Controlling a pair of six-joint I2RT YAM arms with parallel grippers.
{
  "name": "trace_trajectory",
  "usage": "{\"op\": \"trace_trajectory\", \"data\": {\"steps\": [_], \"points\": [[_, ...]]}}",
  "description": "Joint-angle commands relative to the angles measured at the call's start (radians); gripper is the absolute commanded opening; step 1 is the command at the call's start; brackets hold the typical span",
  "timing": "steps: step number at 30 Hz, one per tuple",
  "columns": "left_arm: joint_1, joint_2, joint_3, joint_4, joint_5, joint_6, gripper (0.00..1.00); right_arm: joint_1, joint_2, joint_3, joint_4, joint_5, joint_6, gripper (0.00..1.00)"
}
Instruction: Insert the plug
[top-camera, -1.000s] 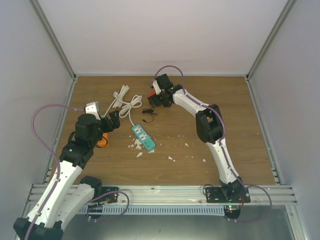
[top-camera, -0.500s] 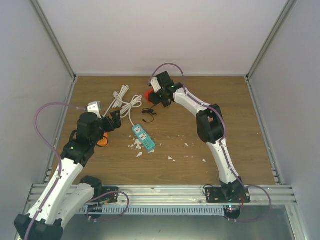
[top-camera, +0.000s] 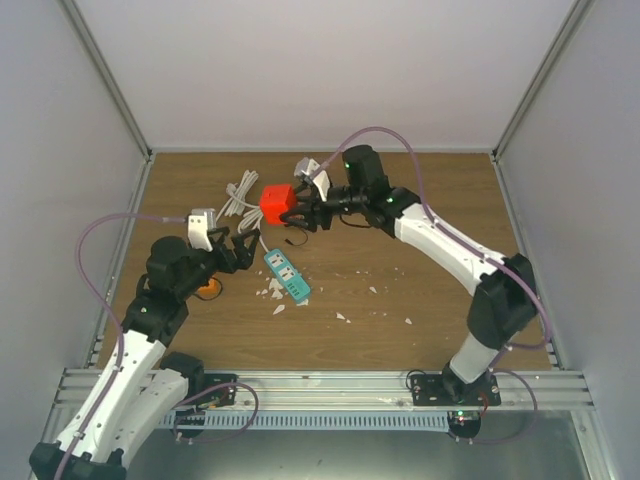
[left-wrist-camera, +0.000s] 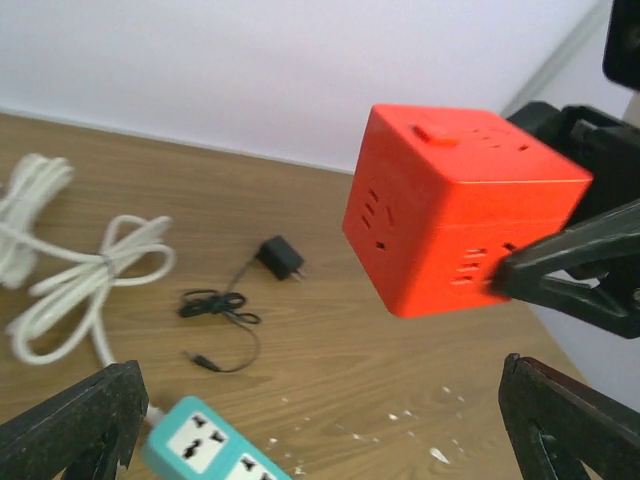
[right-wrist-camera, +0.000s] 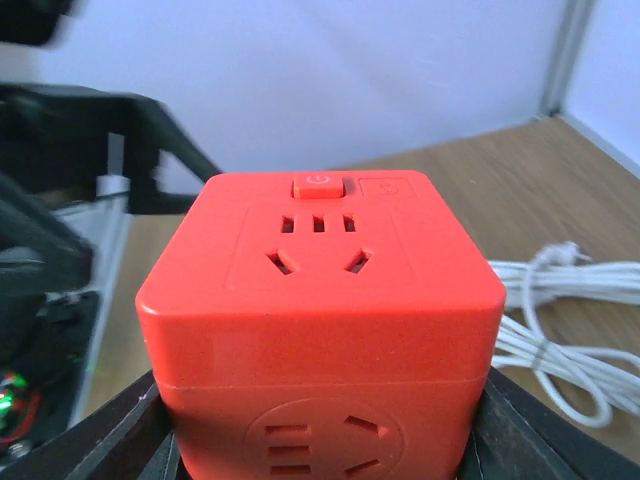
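Note:
My right gripper (top-camera: 290, 208) is shut on a red cube socket (top-camera: 275, 203) and holds it in the air above the table's back middle. The cube fills the right wrist view (right-wrist-camera: 320, 300), socket holes facing up and toward the camera. In the left wrist view the cube (left-wrist-camera: 455, 225) hangs at upper right. A small black plug (left-wrist-camera: 279, 258) with a thin black cable lies on the wood below it, also seen from above (top-camera: 294, 238). My left gripper (top-camera: 240, 250) is open and empty, just left of a teal power strip (top-camera: 286, 275), below and left of the cube.
A bundled white cord (top-camera: 248, 203) runs from the teal strip (left-wrist-camera: 215, 450) toward the back left and shows in the right wrist view (right-wrist-camera: 560, 320). An orange object (top-camera: 207, 289) lies under my left arm. White crumbs (top-camera: 340, 316) are scattered on the wood.
My right arm has lifted the red cube off the table and carried it left and nearer. My left gripper has moved right, toward the teal strip.

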Motion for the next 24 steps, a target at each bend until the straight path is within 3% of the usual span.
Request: {"op": "trace_trajectory", "data": {"steps": [1,10,21,24], "points": [[0.007,-0.027,-0.079,0.243,0.261,0.058,0.99,-0.006,-0.085,-0.111,0.123,-0.207,0.035,0.14],[0.006,-0.155,-0.224,0.497,0.532,0.067,0.99,-0.006,-0.105,-0.169,0.105,-0.506,0.019,0.13],[-0.004,-0.039,-0.226,0.574,0.629,0.053,0.97,-0.003,-0.123,-0.162,0.014,-0.677,-0.098,0.13],[-0.009,-0.028,-0.227,0.581,0.622,0.053,0.92,0.000,-0.111,-0.153,-0.030,-0.718,-0.150,0.14]]}}
